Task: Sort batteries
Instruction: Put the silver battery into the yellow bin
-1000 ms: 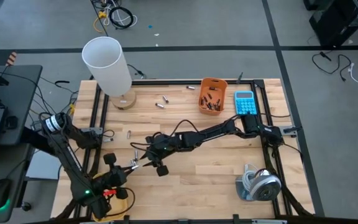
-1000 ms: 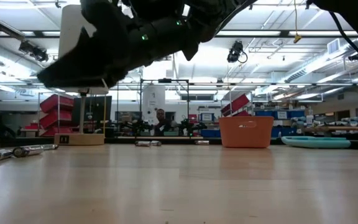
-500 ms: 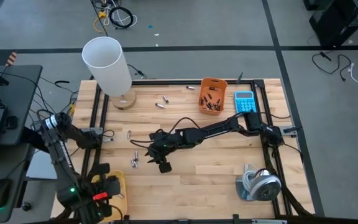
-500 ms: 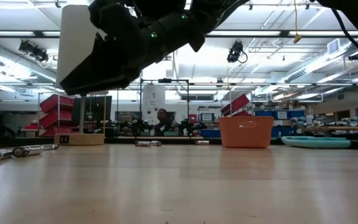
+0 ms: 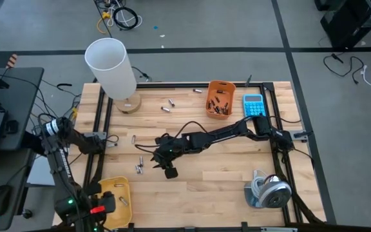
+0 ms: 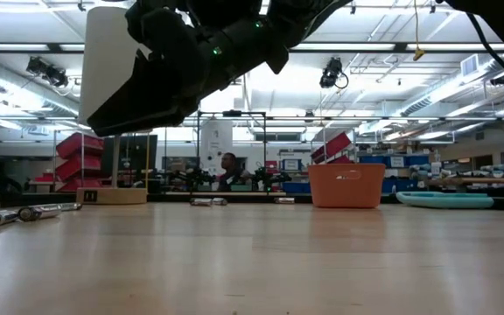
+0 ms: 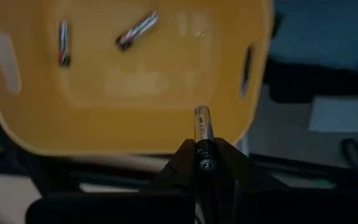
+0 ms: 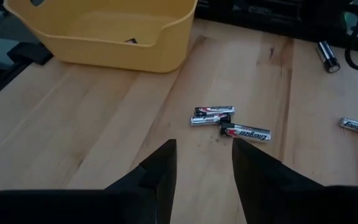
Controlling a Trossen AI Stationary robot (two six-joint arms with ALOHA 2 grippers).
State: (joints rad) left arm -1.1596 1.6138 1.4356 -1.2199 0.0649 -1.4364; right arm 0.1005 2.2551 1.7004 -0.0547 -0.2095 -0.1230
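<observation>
In the left wrist view my left gripper [image 7: 202, 149] is shut on one battery [image 7: 202, 124] above the yellow bin [image 7: 30, 118], over its rim. Two batteries [image 7: 135, 31] lie in that bin. The high view places this gripper [image 5: 104, 206] at the table's near left corner. My right gripper [image 8: 204, 152] hangs open over the table's middle [image 5: 156, 158], above a small cluster of batteries [image 8: 213, 115] lying flat on the wood. More batteries lie loose farther back [image 5: 167, 105]. The orange bin [image 5: 220, 98] holds several. My left gripper pinches the battery between its two fingertips at the battery's back end [image 7: 204, 155]. The battery lies along the fingers and sticks out past them. The fingers point down from above, and the battery is lifted clear over the yellow bin.
A tall white cylinder on a wooden base [image 5: 111, 64] stands at the far left. The blue calculator [image 5: 254, 105] lies beside the orange bin at the far right. A grey round device [image 5: 269, 190] sits at the near right corner. Bare wood lies between them.
My left gripper has drawn back from the table's middle toward the near left corner and tipped to point down over the yellow bin, which now shows. It carries the battery with it. My right gripper has kept its place.
</observation>
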